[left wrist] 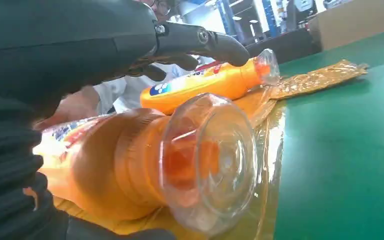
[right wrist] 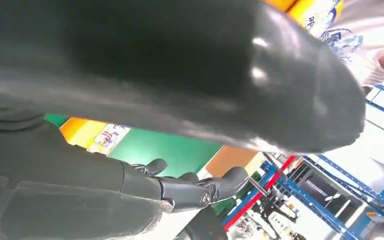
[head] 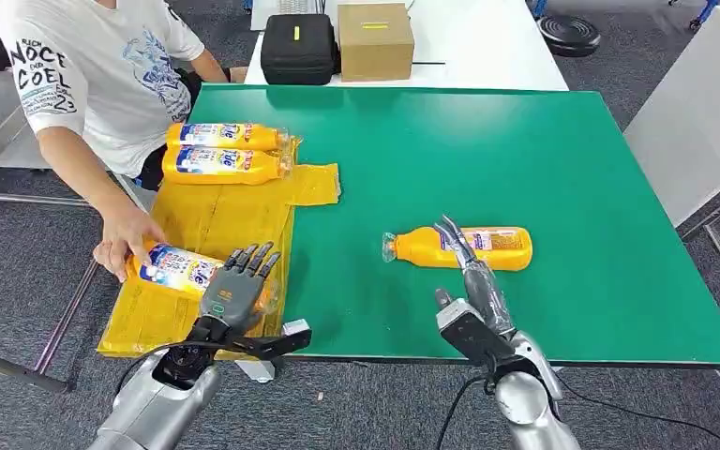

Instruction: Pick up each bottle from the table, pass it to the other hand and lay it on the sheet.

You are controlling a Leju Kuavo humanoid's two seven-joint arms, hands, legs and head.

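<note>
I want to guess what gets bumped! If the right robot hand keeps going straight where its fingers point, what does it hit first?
Probably the orange bottle lying on the green table. The right robot hand points at it, though depth is unclear.

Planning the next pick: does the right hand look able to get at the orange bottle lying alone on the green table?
Probably yes. The right hand hovers right at the orange bottle, fingers apart, and the green table around it is bare, so nothing blocks the grasp.

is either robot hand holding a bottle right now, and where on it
Neither. The left hand is spread open above the bottle on the sheet; the right hand is open.
</note>
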